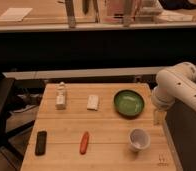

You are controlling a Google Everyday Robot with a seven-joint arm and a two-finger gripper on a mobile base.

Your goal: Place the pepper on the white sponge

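Observation:
The pepper point(84, 142) is a slim orange-red one lying on the wooden table point(111, 155), near the front and a little left of centre. The white sponge point(93, 102) lies flat further back, at the middle of the table. My gripper point(159, 118) hangs from the white arm point(178, 89) at the table's right edge, just right of the green bowl. It is far from both the pepper and the sponge, and I see nothing in it.
A green bowl point(129, 103) sits at the back right and a white cup point(139, 139) at the front right. A small white bottle-like object point(61, 97) stands at the back left. A black flat object point(41, 142) lies at the front left. A dark chair point(1, 107) stands left of the table.

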